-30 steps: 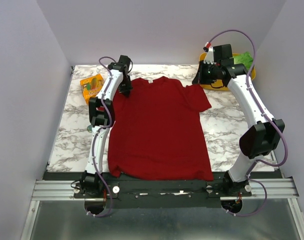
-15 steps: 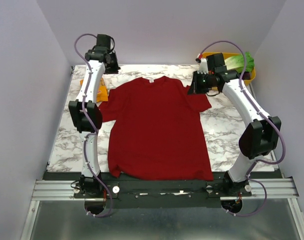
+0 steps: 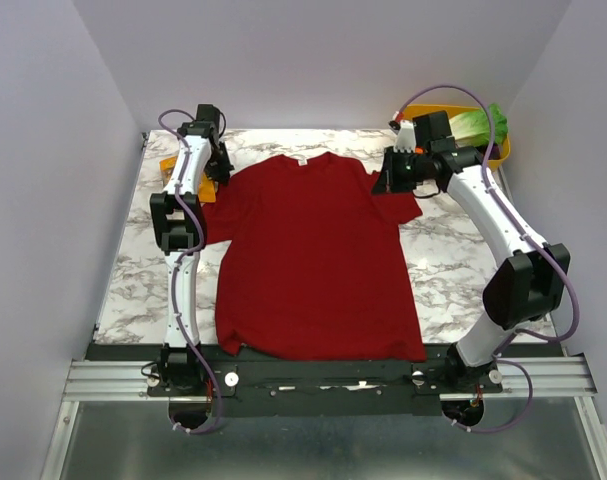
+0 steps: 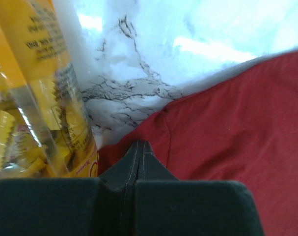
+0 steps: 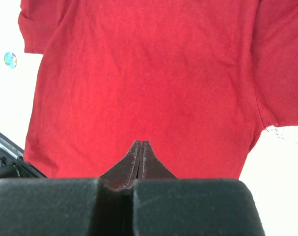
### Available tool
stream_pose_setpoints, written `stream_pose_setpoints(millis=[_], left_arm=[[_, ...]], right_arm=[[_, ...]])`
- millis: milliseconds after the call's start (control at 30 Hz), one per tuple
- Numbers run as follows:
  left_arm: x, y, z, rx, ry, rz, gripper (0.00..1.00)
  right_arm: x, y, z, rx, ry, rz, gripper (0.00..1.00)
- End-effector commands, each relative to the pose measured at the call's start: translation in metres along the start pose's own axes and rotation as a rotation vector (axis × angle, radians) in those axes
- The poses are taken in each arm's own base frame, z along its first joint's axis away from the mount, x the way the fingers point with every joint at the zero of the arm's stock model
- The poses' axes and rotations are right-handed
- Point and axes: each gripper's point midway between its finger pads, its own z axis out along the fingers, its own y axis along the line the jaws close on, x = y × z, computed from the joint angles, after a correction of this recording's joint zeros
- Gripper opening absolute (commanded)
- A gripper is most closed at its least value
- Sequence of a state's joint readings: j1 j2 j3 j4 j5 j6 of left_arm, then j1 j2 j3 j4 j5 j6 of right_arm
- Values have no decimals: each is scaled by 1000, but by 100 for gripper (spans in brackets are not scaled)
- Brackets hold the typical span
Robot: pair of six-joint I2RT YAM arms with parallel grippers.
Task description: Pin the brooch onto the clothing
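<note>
T-shirt (image 3: 313, 250): spread flat on the marble table (image 3: 133, 290), collar to the far side. Nothing is pinned to it that I can see.

Brooch (image 5: 10, 59): a tiny pale disc on bare table just off the T-shirt's left sleeve. It sits clear of the fabric and nobody has hold of it. From above, the left arm hides it.

Left gripper (image 4: 139, 144): a second ago it was over the T-shirt's left shoulder. It swung up and outward, and now it's dropped to the edge of the left sleeve. The fingers are pressed tight together with nothing between them.

Snack packet (image 4: 36, 98): just beside the left sleeve, right up against that gripper's view.

Right gripper (image 5: 140, 143): it's come in from the yellow tray (image 3: 495, 152) beyond the right sleeve and now hangs over that sleeve. It's pinched closed and empty too.

What it means: both arms have let the garment be and neither carries the disc, so I'd say pushing the snack packet away from the sleeve comes next. The left gripper looks closest and can keep its fingers shut for that.
</note>
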State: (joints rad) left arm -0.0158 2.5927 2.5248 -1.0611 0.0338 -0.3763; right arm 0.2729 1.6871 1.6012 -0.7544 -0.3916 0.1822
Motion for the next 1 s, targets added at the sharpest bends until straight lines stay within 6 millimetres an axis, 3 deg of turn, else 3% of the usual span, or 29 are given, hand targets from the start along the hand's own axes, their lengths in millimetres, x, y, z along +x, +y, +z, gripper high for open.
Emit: stream_pose_setpoints(millis=[0,267,367,467,533,633,733,767,800,967], left_arm=[[-4,22,-18,-45,2,-74,0],[-16,92,-39,-171,-34,-251,0],[-17,101,-44,-154,-41,-268,0],[-21,84,-55,-102,-77,-228,0],[-24,61,-67,-54,-117,-172,0],[-14,35,-77,-28,-118,-113,0],[10,17,-71,-30,-55,-53,0],[13,19,-69,-40,-44,-51,0],[29,8,-61,-41,-7,-20,0],[57,-2,-37,-52,53,13,0]], right_arm=[[4,6,-9,-27,-13,-26,1],[19,4,-3,-38,21,-19,1],[23,4,-4,-39,27,-22,1],[27,2,-2,-36,34,-20,1],[28,1,-2,-34,36,-22,1],[30,1,-1,-34,43,-20,1],[32,0,-1,-32,47,-20,1],[34,0,0,-33,50,-18,1],[34,-1,1,-31,52,-18,1],[36,-3,3,-29,59,-15,1]])
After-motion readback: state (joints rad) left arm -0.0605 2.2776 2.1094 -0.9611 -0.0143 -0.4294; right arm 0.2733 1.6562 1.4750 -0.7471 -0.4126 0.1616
